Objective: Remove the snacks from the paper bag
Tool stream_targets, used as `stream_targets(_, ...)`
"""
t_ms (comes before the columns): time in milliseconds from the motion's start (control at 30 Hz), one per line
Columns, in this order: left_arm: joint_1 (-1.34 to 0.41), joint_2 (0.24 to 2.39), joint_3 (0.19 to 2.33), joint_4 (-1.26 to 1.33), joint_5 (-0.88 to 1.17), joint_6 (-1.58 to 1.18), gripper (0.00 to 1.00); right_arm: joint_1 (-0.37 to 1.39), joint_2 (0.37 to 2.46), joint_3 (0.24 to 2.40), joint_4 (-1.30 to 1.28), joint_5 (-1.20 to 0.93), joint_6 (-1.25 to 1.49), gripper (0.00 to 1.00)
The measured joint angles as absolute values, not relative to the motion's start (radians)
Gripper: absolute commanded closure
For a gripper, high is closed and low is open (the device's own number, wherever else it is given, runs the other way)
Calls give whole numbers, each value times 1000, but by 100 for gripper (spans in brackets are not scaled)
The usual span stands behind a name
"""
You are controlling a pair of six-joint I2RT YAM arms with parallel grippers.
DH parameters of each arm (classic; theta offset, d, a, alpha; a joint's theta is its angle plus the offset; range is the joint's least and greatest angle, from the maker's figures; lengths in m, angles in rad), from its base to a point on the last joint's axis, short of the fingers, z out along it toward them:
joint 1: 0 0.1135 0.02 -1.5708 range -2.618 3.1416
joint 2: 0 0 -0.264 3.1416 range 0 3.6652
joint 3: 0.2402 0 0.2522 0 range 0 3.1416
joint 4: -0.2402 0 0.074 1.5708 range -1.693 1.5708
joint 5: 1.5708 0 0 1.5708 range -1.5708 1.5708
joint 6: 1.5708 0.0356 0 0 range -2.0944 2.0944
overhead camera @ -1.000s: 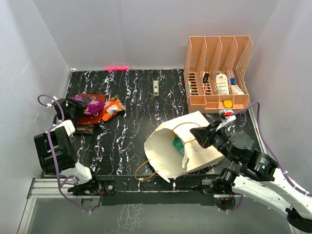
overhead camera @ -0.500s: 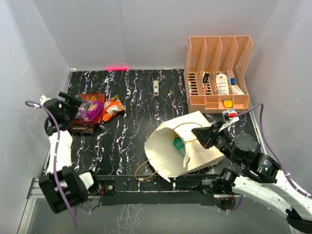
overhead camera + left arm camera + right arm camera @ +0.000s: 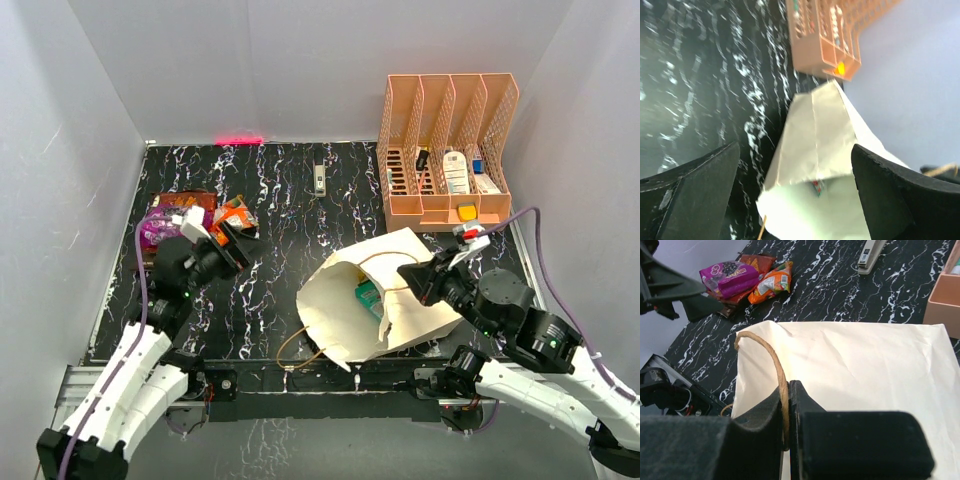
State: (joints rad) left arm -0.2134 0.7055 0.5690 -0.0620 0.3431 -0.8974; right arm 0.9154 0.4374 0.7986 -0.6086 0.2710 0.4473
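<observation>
The paper bag (image 3: 400, 265) lies on its side at centre right, mouth facing left. A green snack packet (image 3: 368, 295) shows inside the mouth and also appears in the left wrist view (image 3: 816, 186). My right gripper (image 3: 412, 278) is shut on the bag's brown cord handle (image 3: 771, 360) and holds the mouth up. Several snacks lie in a pile at the left: a purple packet (image 3: 158, 229), an orange one (image 3: 233, 212) and a dark brown one (image 3: 187, 199). My left gripper (image 3: 240, 245) is open and empty beside the pile, pointing at the bag (image 3: 815, 125).
A peach mesh file organiser (image 3: 445, 150) with small bottles stands at the back right. A stapler (image 3: 319, 179) lies at the back centre. The bag's second cord handle (image 3: 292, 345) loops onto the table near the front edge. Grey walls enclose the table on three sides.
My left gripper opened, left the purple packet on the pile, and swung from the far left towards the bag. The right gripper and the bag stayed put.
</observation>
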Motion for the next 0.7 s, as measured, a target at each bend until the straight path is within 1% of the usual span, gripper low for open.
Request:
stream_targets(133, -430, 644, 526, -59, 266, -933, 12, 915, 433, 868, -667, 311, 447, 93)
stream_targets(333, -672, 643, 505, -45, 145, -958, 14, 915, 410, 882, -698, 350, 456, 92)
stream_targets(567, -1029, 744, 532, -16, -62, -935, 12, 915, 387, 854, -701, 361, 470, 92)
stream_targets(700, -1151, 815, 532, 36, -157, -935, 14, 915, 343, 852, -707, 382, 482, 93)
